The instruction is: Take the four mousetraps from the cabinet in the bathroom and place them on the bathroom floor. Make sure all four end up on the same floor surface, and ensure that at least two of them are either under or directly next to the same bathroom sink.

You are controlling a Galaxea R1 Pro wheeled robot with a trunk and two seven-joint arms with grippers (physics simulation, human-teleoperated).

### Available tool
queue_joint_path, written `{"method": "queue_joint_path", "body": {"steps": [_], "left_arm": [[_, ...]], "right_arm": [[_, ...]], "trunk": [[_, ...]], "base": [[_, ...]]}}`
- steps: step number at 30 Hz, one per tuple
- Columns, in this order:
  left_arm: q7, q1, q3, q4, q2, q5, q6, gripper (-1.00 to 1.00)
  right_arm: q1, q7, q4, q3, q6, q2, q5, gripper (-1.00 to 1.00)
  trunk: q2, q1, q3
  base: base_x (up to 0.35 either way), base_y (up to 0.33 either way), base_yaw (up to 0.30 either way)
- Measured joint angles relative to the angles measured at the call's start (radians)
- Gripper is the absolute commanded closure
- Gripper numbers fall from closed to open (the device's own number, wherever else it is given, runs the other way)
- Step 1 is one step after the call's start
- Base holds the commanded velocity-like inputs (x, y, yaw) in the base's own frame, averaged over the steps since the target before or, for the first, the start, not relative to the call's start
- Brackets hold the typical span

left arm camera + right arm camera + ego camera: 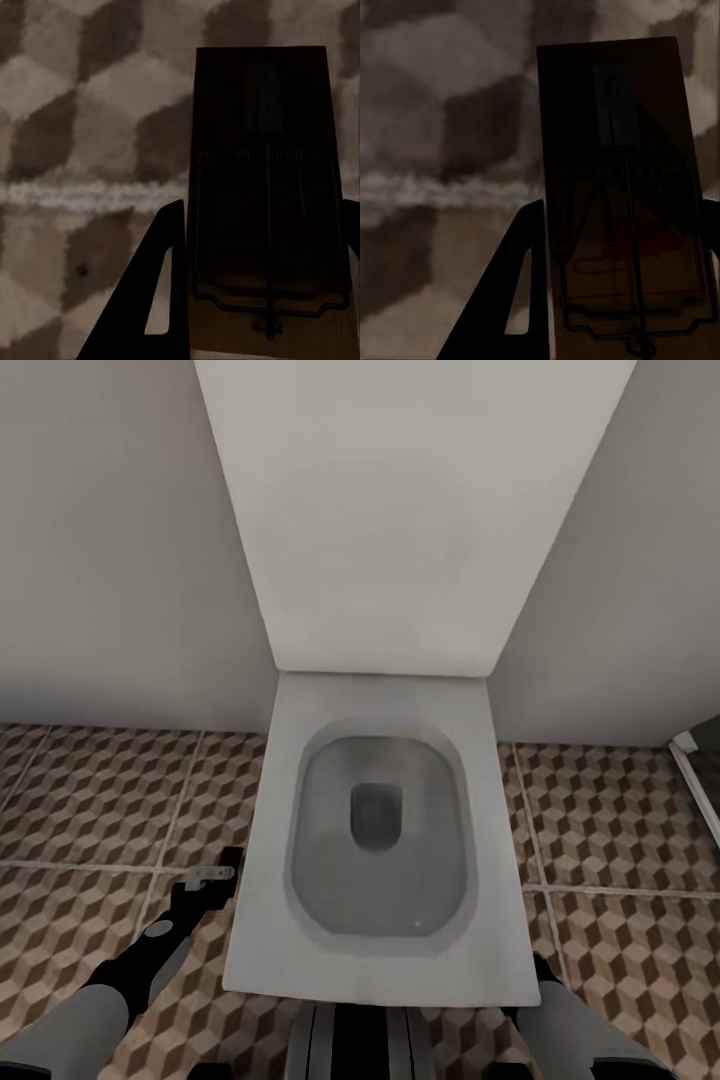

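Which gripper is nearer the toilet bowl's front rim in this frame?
Cannot tell. The left gripper, holding a mousetrap, sits just off the toilet's left edge. The right arm's own mousetrap shows, but the head view doesn't show where its gripper is.

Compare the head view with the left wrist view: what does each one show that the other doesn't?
Head view alone: the open toilet against the wall, with its raised lid, plus the left arm beside the bowl.

Left wrist view alone: a close look at a dark mousetrap with thin wire parts, held between the left gripper fingers.

Both: the cube-patterned floor tiles with pale grout lines.
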Motion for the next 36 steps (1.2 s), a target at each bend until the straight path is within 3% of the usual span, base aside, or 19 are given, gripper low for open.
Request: {"method": "queue_joint_path", "body": {"steps": [6,14,36], "left_arm": [[0.000,0.000,-0.001,0.000,0.001,-0.001,-0.002,1.00],[0.000,0.000,-0.001,0.000,0.001,-0.003,-0.002,1.00],[-0.002,0.000,-0.009,0.010,0.001,0.003,0.004,1.00]], "right_arm": [[0.000,0.018,0.012,0.003,-0.005,-0.014,0.000,1.00],[0.000,0.091,0.017,0.003,-0.009,-0.071,-0.004,1.00],[0.000,0.105,0.020,-0.009,-0.010,-0.108,-0.018,1.00]], "trunk": [[0.000,0.000,0.000],[0.000,0.000,0.000],[0.000,0.000,0.000]], "base": [[0.033,0.000,0.000],[0.004,0.000,0.000],[0.000,0.000,0.000]]}}
